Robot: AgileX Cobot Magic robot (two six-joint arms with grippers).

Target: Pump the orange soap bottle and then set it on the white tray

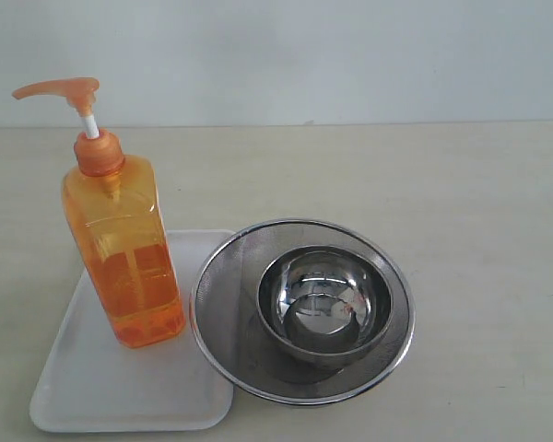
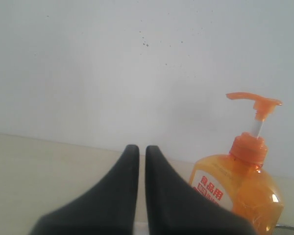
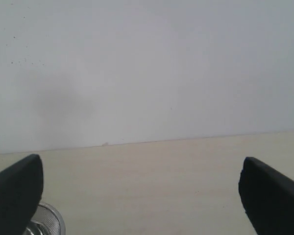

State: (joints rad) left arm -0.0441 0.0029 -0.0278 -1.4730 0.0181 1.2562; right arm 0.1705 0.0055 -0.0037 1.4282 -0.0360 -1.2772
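One orange soap bottle stands upright on the single white tray, its base toward the tray's right side in the exterior view, with the pump spout pointing left. Just beside it sits one round steel mesh strainer, whose rim overlaps the tray's right edge. One steel bowl rests inside the strainer. All of this sits on one pale table. Of the two grippers, the left gripper has its fingers pressed together, holding nothing, with the bottle near it but apart. The right gripper is spread wide over bare table.
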